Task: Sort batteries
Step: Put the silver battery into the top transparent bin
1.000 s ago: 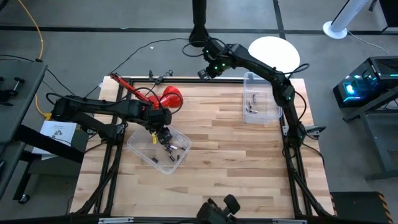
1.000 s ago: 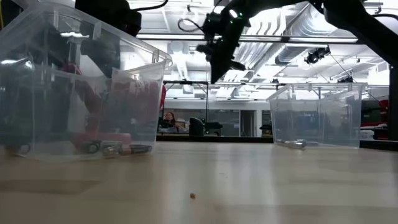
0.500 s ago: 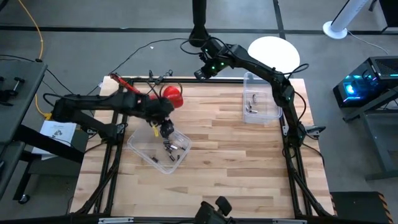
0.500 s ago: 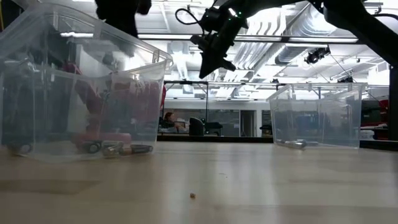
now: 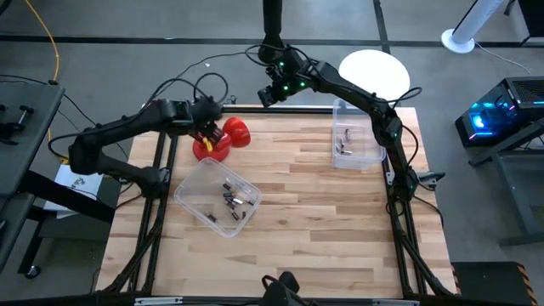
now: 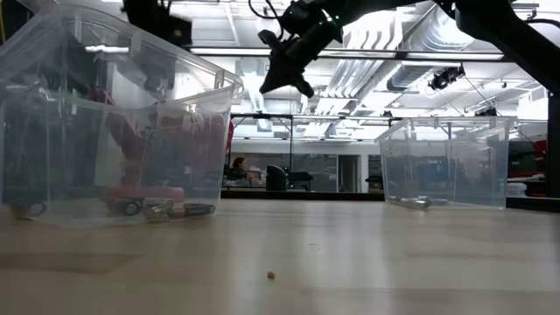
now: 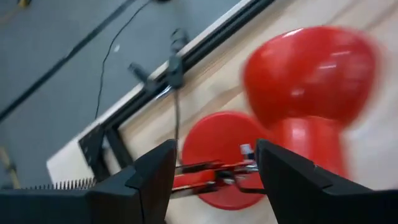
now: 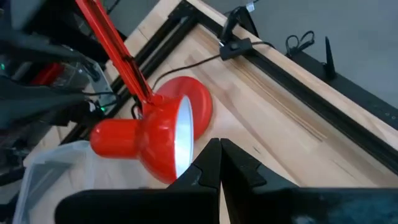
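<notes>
Bench [image 5: 323, 221]: light wooden top in a dark frame.

Left clear bin [image 5: 217, 201]: near-left part of the bench; holds several small batteries [image 5: 231, 201] lying loose on its floor.

Right clear bin [image 5: 355, 137]: far-right part of the bench; holds a few more batteries [image 5: 344, 138].

Red desk lamp [image 5: 223, 138]: far-left part of the bench, beyond the left bin.

Left gripper [image 5: 206, 127]: raised over the red lamp, at the far-left edge of the bench; fingers [image 7: 152, 180] spread apart, nothing between them.

Right gripper [image 5: 266, 95]: raised beyond the bench's far edge, well apart from both bins; fingers closed together, holding nothing visible.
</notes>
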Available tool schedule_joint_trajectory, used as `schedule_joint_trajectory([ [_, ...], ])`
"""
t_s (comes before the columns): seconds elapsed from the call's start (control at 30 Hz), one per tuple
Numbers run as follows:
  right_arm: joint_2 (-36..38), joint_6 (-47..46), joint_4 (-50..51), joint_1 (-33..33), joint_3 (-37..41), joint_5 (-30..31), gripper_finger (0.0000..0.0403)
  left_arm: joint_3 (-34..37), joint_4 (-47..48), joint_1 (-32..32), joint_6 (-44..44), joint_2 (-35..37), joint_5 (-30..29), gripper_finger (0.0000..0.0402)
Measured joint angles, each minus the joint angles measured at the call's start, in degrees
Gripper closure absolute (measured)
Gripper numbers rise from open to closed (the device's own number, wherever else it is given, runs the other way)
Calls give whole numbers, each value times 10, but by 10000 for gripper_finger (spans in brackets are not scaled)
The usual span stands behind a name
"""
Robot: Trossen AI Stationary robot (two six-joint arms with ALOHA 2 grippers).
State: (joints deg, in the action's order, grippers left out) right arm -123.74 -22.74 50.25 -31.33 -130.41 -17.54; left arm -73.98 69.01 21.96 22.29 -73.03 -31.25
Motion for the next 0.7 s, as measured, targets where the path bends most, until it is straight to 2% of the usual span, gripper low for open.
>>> schedule_joint_trajectory([
  [0.1, 0, -8, -2, 4, 0, 0, 403, 31, -31, 59, -1, -1, 11, 188],
  [0.27, 0, -16, -4, 10, 0, 2, 403, 49, -153, 166, -40, -6, 36, 197],
  [0.43, 0, -27, -4, 10, 0, 2, 403, 48, -252, 289, -71, -46, 125, 227],
  [0.57, 0, -3, -3, 7, 0, -1, 403, 39, -226, 360, -60, -116, 230, 251],
  [0.7, 0, 31, 2, -8, 0, -30, 403, 19, -193, 399, -51, -193, 269, 262],
])
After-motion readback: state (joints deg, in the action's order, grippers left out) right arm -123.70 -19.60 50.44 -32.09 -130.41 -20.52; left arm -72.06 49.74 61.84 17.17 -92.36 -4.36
